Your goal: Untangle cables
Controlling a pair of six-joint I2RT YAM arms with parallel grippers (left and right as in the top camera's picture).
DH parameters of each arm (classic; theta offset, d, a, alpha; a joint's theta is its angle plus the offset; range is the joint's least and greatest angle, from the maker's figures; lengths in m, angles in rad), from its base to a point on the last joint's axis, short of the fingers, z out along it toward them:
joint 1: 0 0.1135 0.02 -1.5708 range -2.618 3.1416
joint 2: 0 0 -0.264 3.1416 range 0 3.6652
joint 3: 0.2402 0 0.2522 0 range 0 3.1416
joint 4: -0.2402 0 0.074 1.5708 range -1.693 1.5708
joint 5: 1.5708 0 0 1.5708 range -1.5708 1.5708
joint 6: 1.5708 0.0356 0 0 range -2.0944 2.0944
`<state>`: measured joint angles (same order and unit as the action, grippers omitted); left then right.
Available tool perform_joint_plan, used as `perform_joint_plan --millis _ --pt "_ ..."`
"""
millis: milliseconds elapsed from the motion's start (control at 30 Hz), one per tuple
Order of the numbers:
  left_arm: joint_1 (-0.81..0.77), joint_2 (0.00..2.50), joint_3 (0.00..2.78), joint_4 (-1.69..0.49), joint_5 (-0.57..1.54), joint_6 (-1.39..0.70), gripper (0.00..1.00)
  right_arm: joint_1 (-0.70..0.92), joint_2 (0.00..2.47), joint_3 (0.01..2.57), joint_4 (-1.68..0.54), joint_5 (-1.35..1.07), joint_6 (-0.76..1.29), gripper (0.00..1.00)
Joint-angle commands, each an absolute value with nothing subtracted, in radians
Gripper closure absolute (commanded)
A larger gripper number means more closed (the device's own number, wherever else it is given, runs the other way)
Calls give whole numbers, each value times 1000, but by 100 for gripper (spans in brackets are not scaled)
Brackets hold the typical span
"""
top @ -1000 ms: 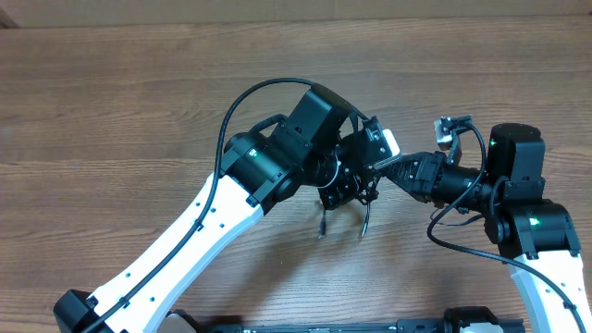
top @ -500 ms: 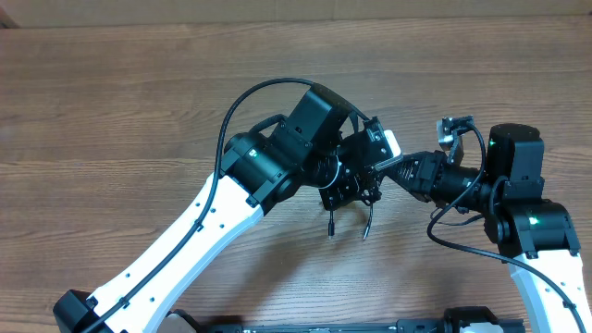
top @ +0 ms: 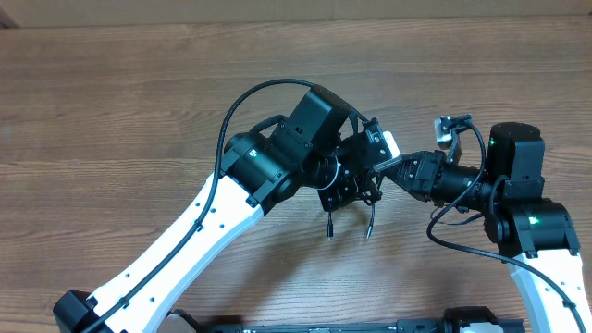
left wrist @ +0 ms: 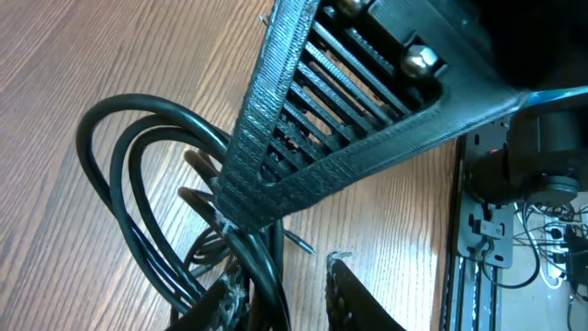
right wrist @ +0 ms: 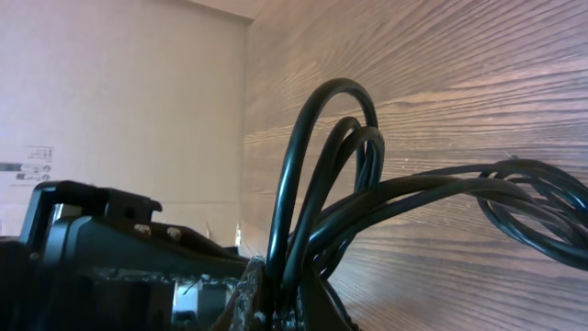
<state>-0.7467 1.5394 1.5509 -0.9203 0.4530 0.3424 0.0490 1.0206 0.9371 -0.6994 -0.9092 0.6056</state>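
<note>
A bundle of black cables [top: 344,192] hangs between my two grippers well above the wooden table [top: 139,102], two loose ends [top: 368,225] dangling down. My left gripper [top: 357,183] is open; in the left wrist view the cable loops [left wrist: 266,257] pass between its fingers [left wrist: 285,278], lying against the left one with a gap to the right one. The right gripper's ribbed finger [left wrist: 276,119] crosses that view diagonally. My right gripper [top: 379,169] is shut on several strands [right wrist: 294,156], which rise from its fingertips [right wrist: 287,290] in tall loops.
The left arm [top: 194,231] stretches from the bottom left to the middle, and the right arm [top: 518,203] stands at the right. A pale wall or board [right wrist: 119,101] rises beyond the table's far edge. Electronics and wires [left wrist: 533,221] lie off the table's side.
The two dangling cable ends have swung slightly to the right. Both arms have barely moved.
</note>
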Motion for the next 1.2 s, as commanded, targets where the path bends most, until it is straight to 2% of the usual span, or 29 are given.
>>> perform_joint_plan --millis 0,67,600,800,1167 --pt "-758 1530 1573 -926 460 344 82 50 1019 957 -686 -948 598 96" --pt "-758 1530 1573 -926 460 344 96 50 1019 957 -686 -948 598 96" --pt "-758 1530 1573 -925 462 367 96 50 1019 957 -693 -918 593 96" --pt "-756 1529 1573 -890 563 366 96 50 1019 957 -747 -786 590 96" --pt "-702 1530 1573 -856 638 340 96 50 1019 957 -751 -770 526 96"
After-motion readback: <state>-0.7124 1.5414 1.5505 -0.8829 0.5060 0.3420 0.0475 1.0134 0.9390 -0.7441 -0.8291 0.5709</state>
